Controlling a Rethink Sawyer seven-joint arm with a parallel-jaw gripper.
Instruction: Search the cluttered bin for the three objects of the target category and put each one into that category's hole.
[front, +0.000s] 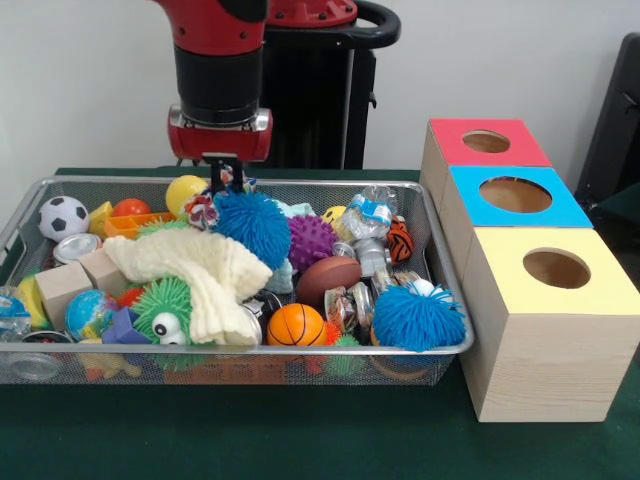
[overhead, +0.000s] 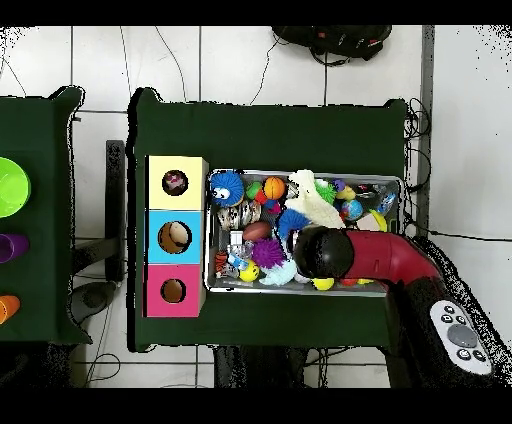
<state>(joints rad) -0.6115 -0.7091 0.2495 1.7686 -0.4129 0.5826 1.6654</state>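
Hanging at upper left of the front view, claw (front: 226, 172) dips into wire bin (front: 300, 352) beside blue spiky ball (front: 252, 225); claw state cannot be told.

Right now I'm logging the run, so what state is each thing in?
Gripper: low over the bin's far side, at a rope toy; open or shut unclear.
Wire bin: full of clutter.
Rope toy: in the bin.
Yellow box hole: open.
Blue box hole: open.
Red box hole: open.
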